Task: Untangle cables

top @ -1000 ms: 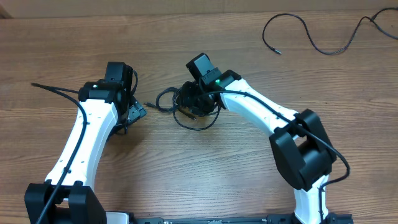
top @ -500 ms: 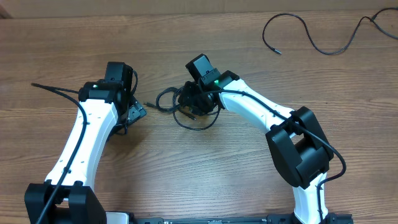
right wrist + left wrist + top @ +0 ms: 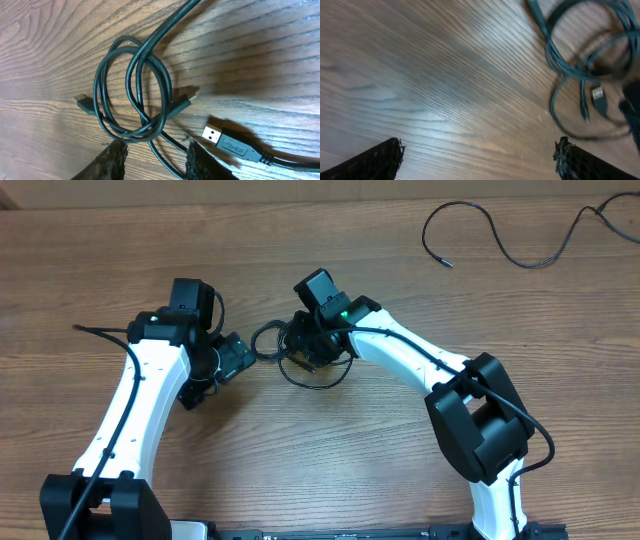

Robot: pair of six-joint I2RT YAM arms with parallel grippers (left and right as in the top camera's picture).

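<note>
The coil of cables (image 3: pixel 165 92) lies at the middle of the tabletop (image 3: pixel 330 440), several thin black loops laid over one another. One strand crosses through the ring, and a silver-tipped USB plug (image 3: pixel 212 133) rests just beside the coil. A second, loose cable (image 3: pixel 497 238) sits well apart at the far right edge and needs nothing from me now.

My right pincer (image 3: pixel 155 161) stands over the near edge of the coil, partly spread, with a cord running through the gap. From the wrist view I cannot see either finger touching it. My left pincer (image 3: pixel 479 162) is spread wide, holds nothing, and hangs well above bare wood just beside the coil's other side.

I judge the step to be taking a first hold on the bundle. To do it well, I should pinch one strand only, not the whole stack, and stay clear of the plug so it cannot snag. The left pincer should come in and pin or take an opposite loop before I draw anything. I should pull slowly and outward along the wood. A quick tug, I think, would tighten the crossing strand instead of freeing it.
</note>
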